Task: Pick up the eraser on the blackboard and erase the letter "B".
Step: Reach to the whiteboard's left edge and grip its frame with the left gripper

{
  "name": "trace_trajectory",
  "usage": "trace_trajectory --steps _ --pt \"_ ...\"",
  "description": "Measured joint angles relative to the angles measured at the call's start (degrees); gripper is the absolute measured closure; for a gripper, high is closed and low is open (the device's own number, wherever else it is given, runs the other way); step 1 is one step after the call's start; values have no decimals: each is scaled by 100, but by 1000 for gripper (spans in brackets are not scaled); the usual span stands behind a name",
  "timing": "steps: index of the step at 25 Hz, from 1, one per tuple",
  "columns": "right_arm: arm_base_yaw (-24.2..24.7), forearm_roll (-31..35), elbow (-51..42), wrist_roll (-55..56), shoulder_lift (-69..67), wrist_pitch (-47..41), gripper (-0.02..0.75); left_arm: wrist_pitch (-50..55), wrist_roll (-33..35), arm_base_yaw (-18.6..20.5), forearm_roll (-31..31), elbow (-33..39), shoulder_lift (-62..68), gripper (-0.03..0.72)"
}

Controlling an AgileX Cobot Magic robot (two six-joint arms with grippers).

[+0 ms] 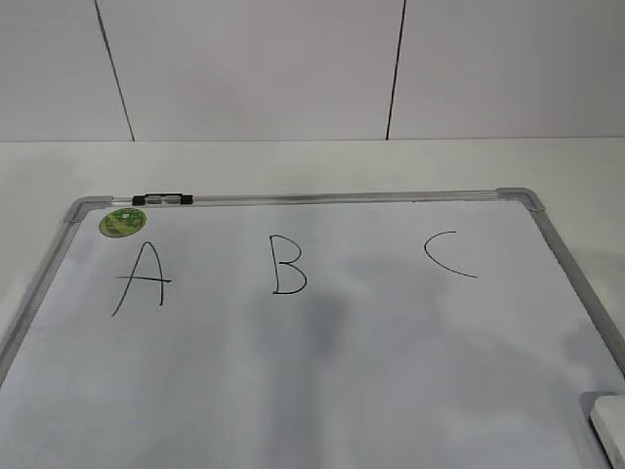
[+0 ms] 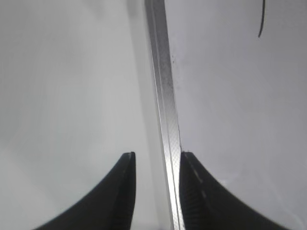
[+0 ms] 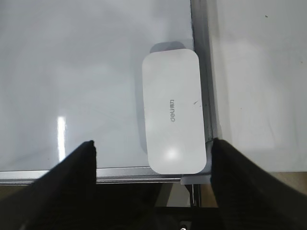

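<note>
The blackboard [image 1: 342, 391] is a white dry-erase board with a silver-grey frame, lying flat. The letter "B" [image 1: 288, 264] stands in black between an "A" [image 1: 142, 278] and a "C" [image 1: 449, 254]. The eraser [image 3: 173, 111], a glossy white block with grey print, lies in the board's near right corner; only its edge shows in the exterior view [image 1: 610, 425]. My right gripper [image 3: 152, 143] is open above it, with the eraser's near end between the fingers. My left gripper [image 2: 157, 155] is open and empty over the board's frame [image 2: 165, 105]. Neither arm shows in the exterior view.
A small round green magnet [image 1: 122, 222] sits in the board's far left corner, next to a black and silver clip [image 1: 168, 199] on the top frame. The board lies on a white table [image 1: 293, 161] with a white panelled wall behind.
</note>
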State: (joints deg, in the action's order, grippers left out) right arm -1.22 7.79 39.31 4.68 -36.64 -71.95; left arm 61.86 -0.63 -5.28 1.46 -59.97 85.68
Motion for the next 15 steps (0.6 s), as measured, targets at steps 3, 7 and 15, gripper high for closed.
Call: trace_trajectory --steps 3,7,15 --pt "0 9 0 0 0 0 166 -502 0 0 0 0 416 450" --pt "0 9 0 0 0 0 166 -1020 0 0 0 -2 812 450" --pt "0 9 0 0 0 0 166 -1488 0 0 0 -12 1355 450"
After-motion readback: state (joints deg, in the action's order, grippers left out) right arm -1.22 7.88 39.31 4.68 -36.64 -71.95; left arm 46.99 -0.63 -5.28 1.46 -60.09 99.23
